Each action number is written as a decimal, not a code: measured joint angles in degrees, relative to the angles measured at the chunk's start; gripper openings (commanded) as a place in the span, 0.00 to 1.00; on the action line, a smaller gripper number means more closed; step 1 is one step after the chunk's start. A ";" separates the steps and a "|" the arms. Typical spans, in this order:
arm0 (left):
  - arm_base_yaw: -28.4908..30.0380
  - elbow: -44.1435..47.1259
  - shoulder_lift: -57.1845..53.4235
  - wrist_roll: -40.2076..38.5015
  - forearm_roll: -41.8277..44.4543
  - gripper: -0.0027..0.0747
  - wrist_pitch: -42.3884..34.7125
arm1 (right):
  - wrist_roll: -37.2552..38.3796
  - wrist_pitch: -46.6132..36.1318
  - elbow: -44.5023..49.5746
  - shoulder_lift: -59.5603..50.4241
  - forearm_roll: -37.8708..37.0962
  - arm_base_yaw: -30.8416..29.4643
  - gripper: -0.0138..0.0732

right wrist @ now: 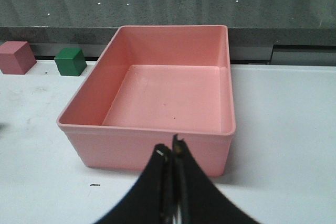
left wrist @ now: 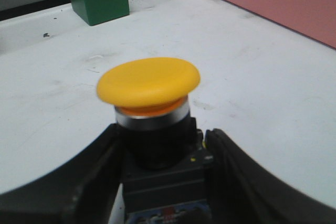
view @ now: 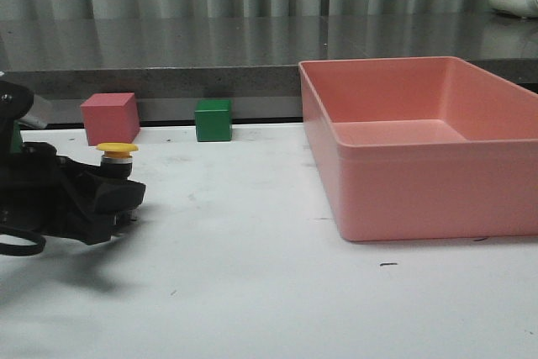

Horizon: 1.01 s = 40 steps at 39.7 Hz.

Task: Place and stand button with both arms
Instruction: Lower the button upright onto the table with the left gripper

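L claw (left wrist: 163, 182) is clamped on the button (left wrist: 149, 108), one finger each side of the blocky black base, cap upright & clear above the fingers. In front view the L claw (view: 113, 195) sits low at the left of the white counter (view: 252, 275) w/ the button (view: 117, 157) poking up out of it; can't tell if the base touches the counter or hangs just over it. R claw (right wrist: 172, 153) is pinched together w/ nothing in it, hovering near the front wall of the pink bin (right wrist: 157, 145).

Handling, judged: button looks rigid, light, hard plastic w/ a metal-looking collar. Yellow mushroom cap is smooth & rounded, prob slippery & spring-loaded, so a bad place to grip. Flat base sides are the spot, as held now. Top-heavy-ish shape, narrow base: could tip if let go tilted.

Further out: green cube (view: 213, 119) & pink cube (view: 109, 118) sit at the counter's back edge, well apart from the button. Bin is empty.
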 measured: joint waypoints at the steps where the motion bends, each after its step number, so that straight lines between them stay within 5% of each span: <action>1: 0.00 0.00 0.00 0.19 0.00 0.43 0.00 | 0.00 0.00 0.00 0.00 0.00 0.00 0.08; 24: 0.00 -0.04 0.00 0.78 -0.13 0.79 -0.13 | 0.00 0.00 0.00 0.00 0.00 0.00 0.08; 40: 0.00 2.48 -5.33 0.78 -0.13 0.79 -0.05 | 0.00 0.00 0.00 0.00 0.00 0.00 0.08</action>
